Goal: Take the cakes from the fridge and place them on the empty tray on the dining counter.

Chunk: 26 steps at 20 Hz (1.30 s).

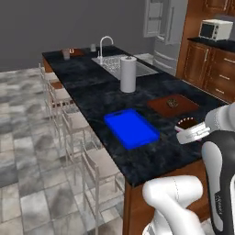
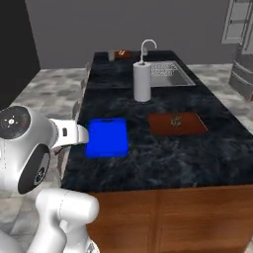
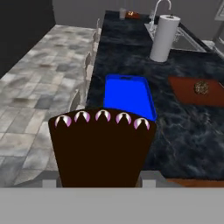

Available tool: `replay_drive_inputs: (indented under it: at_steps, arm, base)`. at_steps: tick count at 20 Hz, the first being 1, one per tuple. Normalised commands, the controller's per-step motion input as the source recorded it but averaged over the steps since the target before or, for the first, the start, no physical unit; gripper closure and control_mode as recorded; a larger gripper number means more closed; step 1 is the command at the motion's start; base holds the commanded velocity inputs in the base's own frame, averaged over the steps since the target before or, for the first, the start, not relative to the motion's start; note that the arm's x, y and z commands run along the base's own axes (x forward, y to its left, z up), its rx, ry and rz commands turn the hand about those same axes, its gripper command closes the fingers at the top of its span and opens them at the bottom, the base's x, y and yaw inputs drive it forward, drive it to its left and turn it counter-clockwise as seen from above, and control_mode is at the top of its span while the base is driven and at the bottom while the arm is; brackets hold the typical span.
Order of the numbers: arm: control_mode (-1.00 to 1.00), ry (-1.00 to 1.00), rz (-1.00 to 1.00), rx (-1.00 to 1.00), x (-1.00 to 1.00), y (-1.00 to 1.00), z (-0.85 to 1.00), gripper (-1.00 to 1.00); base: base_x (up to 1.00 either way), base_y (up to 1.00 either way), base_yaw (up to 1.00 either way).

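Dark brown cake wedge [image 3: 101, 148] clasped in gripper [image 3: 101, 183], broad pink-dotted end toward blue tray [image 3: 129, 96]

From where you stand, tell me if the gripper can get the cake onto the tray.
Probably yes. The gripper holds the dark cake just short of the blue tray, which lies bare near the counter edge. The paper towel roll and brown board stand aside.

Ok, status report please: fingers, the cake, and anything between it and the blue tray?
Fingers shut on dark brown cake slice, near the counter's end. Blue tray empty, just ahead on dining counter. Nothing in between; paper towel roll stands beyond tray.
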Motion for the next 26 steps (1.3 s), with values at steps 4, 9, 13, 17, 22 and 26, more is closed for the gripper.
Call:
replay_drive_inputs:
  at_steps: [4,9,13,17,22,26]
  arm:
    - [1.00,0.00,0.00,0.00,0.00,0.00,0.00,1.00]
    - [1.00,0.00,0.00,0.00,0.00,0.00,0.00,1.00]
    - [1.00,0.00,0.00,0.00,0.00,0.00,0.00,1.00]
    - [1.00,0.00,0.00,0.00,0.00,0.00,0.00,1.00]
    - [1.00,0.00,0.00,0.00,0.00,0.00,0.00,1.00]
    - [1.00,0.00,0.00,0.00,0.00,0.00,0.00,1.00]
  base:
    - [0.70,-0.32,0.61]
    - [0.69,-0.28,0.55]
    - [0.62,-0.29,0.44]
    - [0.54,-0.05,0.20]
    - [0.39,0.00,0.02]
    - [0.36,0.00,-0.01]
